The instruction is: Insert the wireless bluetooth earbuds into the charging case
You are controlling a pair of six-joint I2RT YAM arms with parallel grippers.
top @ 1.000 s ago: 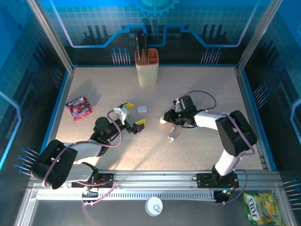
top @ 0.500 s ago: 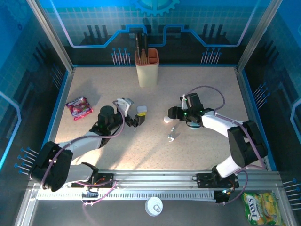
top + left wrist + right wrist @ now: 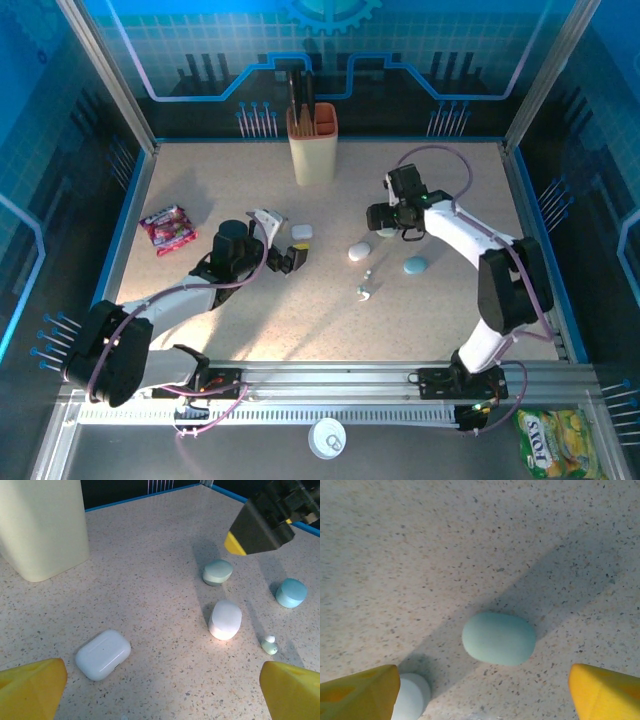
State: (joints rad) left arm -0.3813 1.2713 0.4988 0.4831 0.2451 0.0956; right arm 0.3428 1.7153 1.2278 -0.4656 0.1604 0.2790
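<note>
The right gripper (image 3: 393,226) has let go and moved. A second ago it was pinched shut low over the table, by the white oval piece (image 3: 358,252). Now it hangs farther back with its yellow fingertips (image 3: 360,692) spread wide and nothing gripped. Straight below it, between the tips, a pale green oval piece (image 3: 499,638) lies flat on the table (image 3: 200,180). Its long axis runs side to side in the right wrist view. The arm's shift has uncovered a round teal piece (image 3: 415,265) to the right of the white oval.

The left gripper (image 3: 283,238) has sunk a little and turned since then. It is wide open and holds nothing, and it now sits just beside the white case (image 3: 102,654). That case lies closed and flat ahead of its fingers.

The earbuds (image 3: 364,291) lie on the bare table just in front of the white oval and the teal piece, and well apart from the white case. From above they show as two tiny pale specks, one just behind the other, where a second ago they read as a single longer shape. From above they are too small to tell which way they point. In the left wrist view one of them lies with its whitish tip toward the far side and its pale green body nearer, so its short length runs near to far. A cream holder (image 3: 313,150) stands upright at the back.
</note>
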